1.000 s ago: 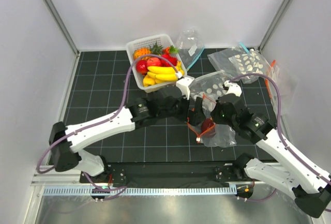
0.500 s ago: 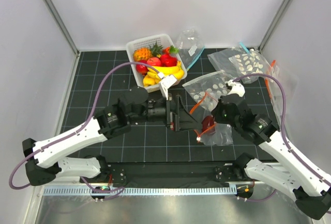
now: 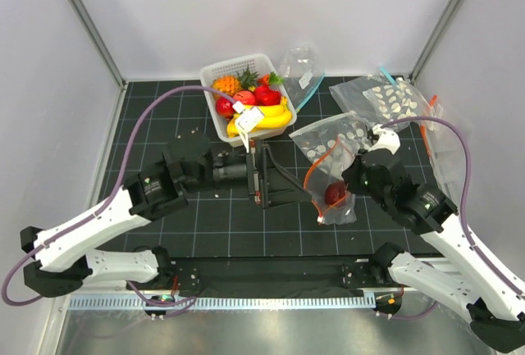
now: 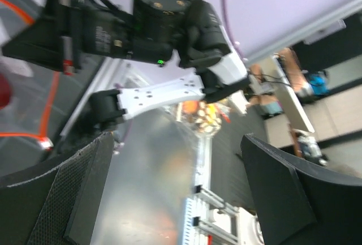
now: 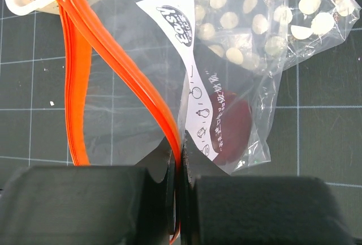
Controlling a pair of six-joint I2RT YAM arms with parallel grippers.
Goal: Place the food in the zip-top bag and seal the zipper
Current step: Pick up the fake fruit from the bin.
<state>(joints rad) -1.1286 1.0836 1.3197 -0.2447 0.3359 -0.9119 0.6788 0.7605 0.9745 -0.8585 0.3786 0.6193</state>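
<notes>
The clear zip-top bag (image 3: 332, 199) hangs from my right gripper (image 3: 351, 176), with the dark maroon fruit (image 3: 335, 193) inside it. In the right wrist view the gripper (image 5: 180, 163) is shut on the orange-red zipper strip (image 5: 121, 67). The strip loops open above it, beside the white label (image 5: 186, 41) and the maroon fruit (image 5: 235, 123). My left gripper (image 3: 297, 187) is open and empty just left of the bag mouth. Its wrist view shows wide-apart fingers (image 4: 85, 177) with nothing between them. The banana bunch (image 3: 264, 117) and red fruits (image 3: 267, 94) lie in the basket.
The white basket (image 3: 215, 72) stands at the back centre. Clear bags dotted with white discs lie behind the held bag (image 3: 336, 135) and at the back right (image 3: 392, 99). A clear bag with a blue strip (image 3: 302, 72) lies right of the basket.
My left arm has risen well up beside the bag mouth, with its gripper open. My right gripper has lifted the bag's zip edge slightly, and the maroon fruit stays inside.
</notes>
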